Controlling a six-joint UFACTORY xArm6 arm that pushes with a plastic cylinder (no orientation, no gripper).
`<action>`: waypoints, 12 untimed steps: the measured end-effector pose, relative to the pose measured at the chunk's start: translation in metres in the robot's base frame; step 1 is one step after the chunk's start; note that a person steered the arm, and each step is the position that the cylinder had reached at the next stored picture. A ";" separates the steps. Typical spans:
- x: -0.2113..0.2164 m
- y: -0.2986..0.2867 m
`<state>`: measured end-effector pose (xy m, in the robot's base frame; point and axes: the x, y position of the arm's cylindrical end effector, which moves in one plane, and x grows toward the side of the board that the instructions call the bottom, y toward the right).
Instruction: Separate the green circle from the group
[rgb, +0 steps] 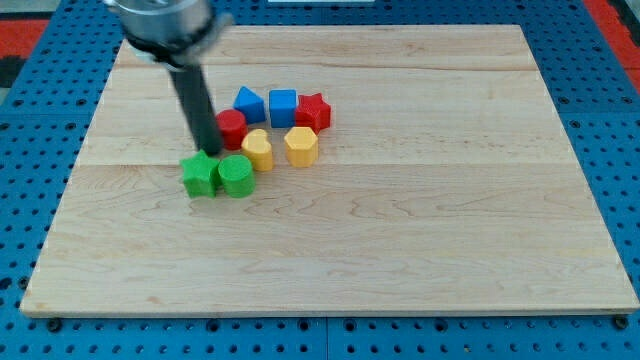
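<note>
The green circle (237, 175) sits on the wooden board, touching a green star (200, 175) on its left. My tip (209, 150) is just above and between these two green blocks, close to the red circle (231, 128). A yellow block (258, 149) lies just up and right of the green circle, almost touching it. A yellow hexagon (301, 145), a blue triangle-like block (249, 103), a blue cube (283, 106) and a red star (314, 111) make up the rest of the group.
The wooden board (420, 220) lies on a blue perforated base (30, 200). The rod's dark mount (165, 22) hangs over the board's upper left.
</note>
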<state>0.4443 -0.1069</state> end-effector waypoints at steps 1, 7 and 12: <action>0.023 0.067; 0.069 0.145; 0.092 0.303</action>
<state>0.5368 0.1958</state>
